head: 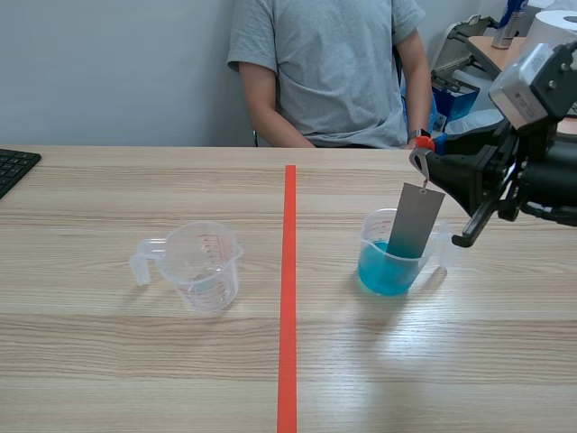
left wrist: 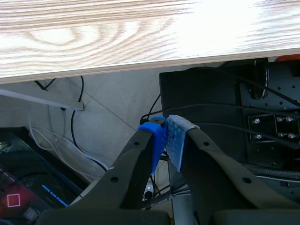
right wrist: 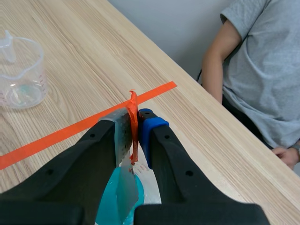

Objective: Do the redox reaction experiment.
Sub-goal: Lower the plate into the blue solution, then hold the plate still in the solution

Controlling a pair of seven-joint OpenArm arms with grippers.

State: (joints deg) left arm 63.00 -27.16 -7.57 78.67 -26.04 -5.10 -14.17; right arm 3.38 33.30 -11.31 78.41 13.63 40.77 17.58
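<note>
Right gripper [right wrist: 135, 119] is clamped on the orange tab [right wrist: 133, 104], directly above the blue-filled cup [head: 389, 269]. Left gripper [left wrist: 166, 130] is pinched together on nothing, below the table [left wrist: 93, 37] edge and well apart from that cup. 1 empty cup [head: 203, 267] stands well apart from the blue-filled cup, on the left arm's side. The grey strip [head: 416, 221] hangs tilted from the tab, its lower end inside the blue-filled cup. It looks thin, stiff and light, likely slick where wet and free to swing, so the dry tab seems the best hold.
</note>
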